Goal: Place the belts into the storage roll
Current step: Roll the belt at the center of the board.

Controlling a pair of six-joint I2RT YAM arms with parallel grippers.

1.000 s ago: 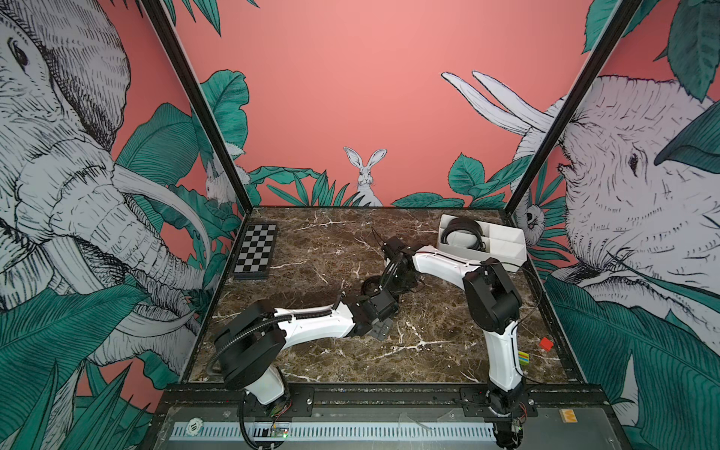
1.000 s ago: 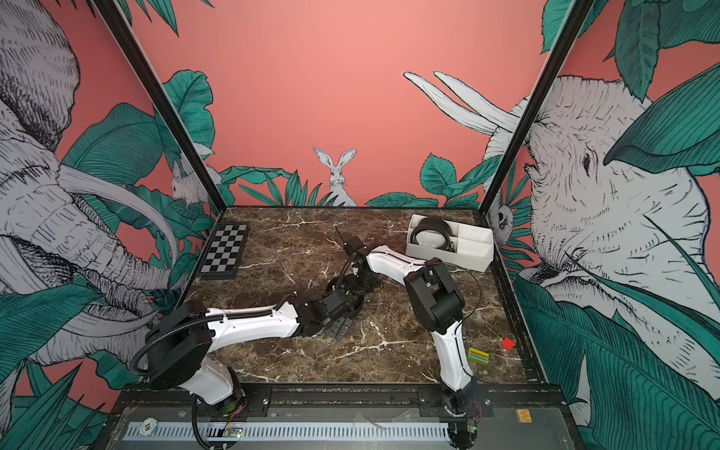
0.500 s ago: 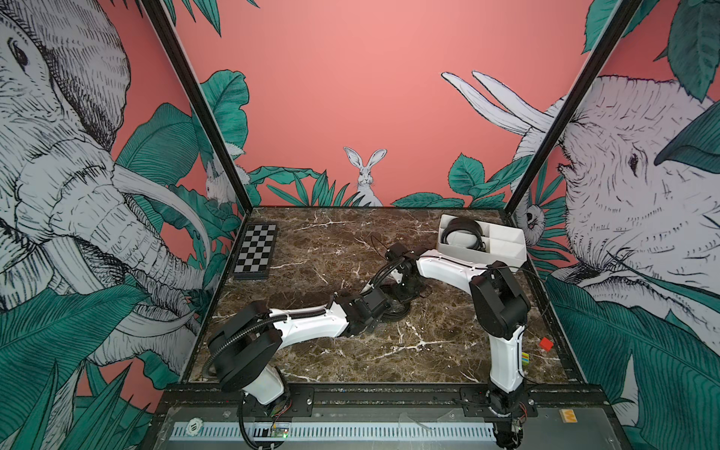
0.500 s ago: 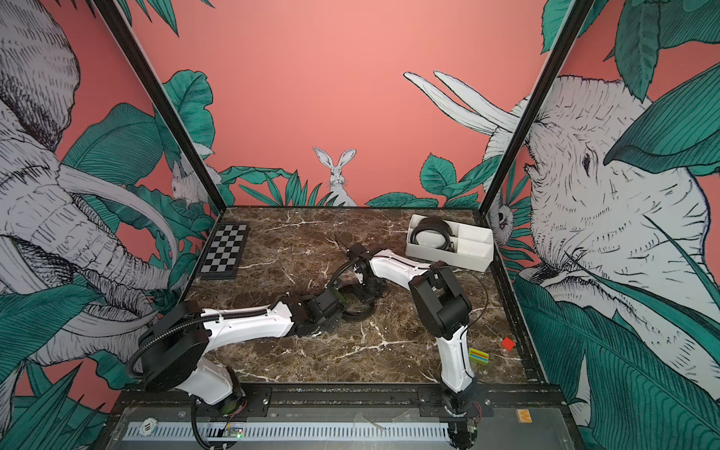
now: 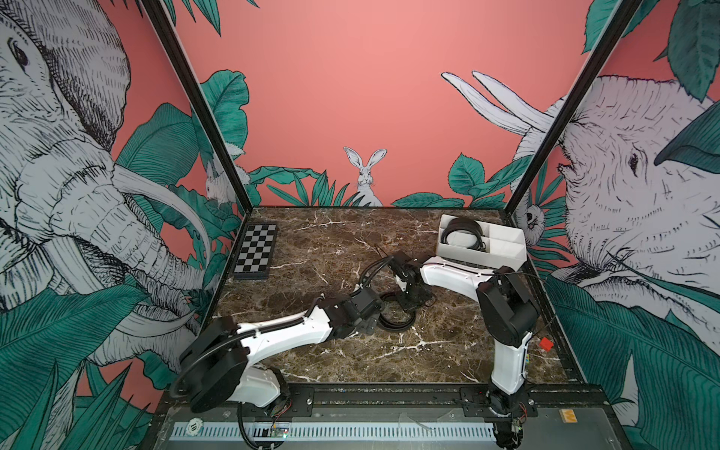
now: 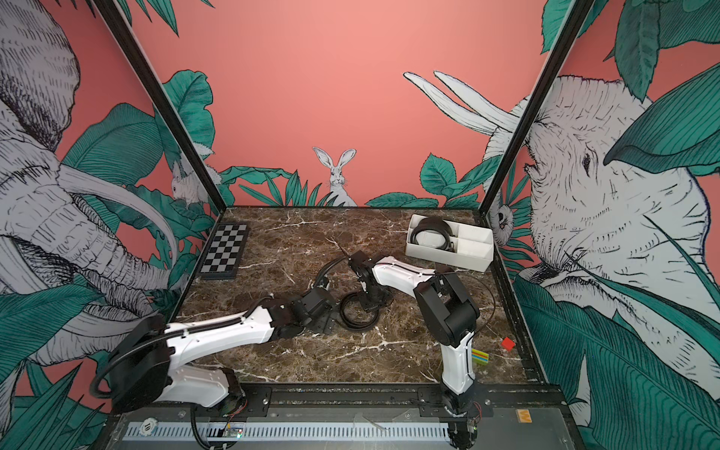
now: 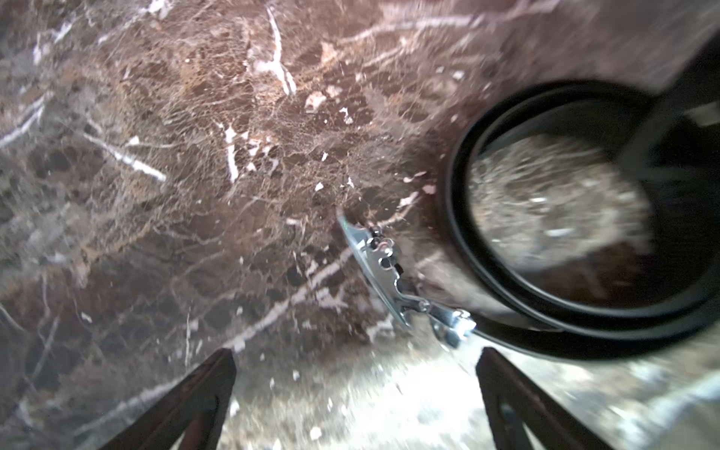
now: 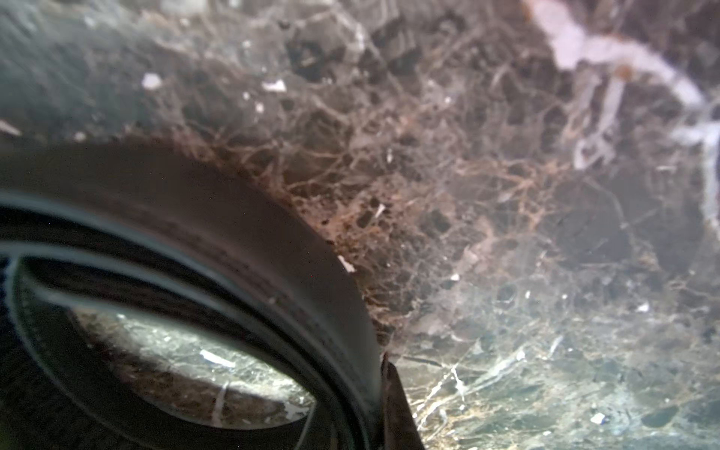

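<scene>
belt: coiled belt (image 5: 394, 325) on the worktop (image 5: 331, 241) centre; second belt (image 5: 463, 223) in the storage roll (image 5: 483, 255) | handling: likely light, springy, prone to unwinding; pinch across stacked wraps, clear of metal buckle (image 7: 385, 272) | jaws: right gripper (image 5: 411, 306) clamped on coiled belt, left gripper (image 7: 356, 354) wide apart | surface: slick-looking marble, mural walls (image 5: 350, 97) close
</scene>
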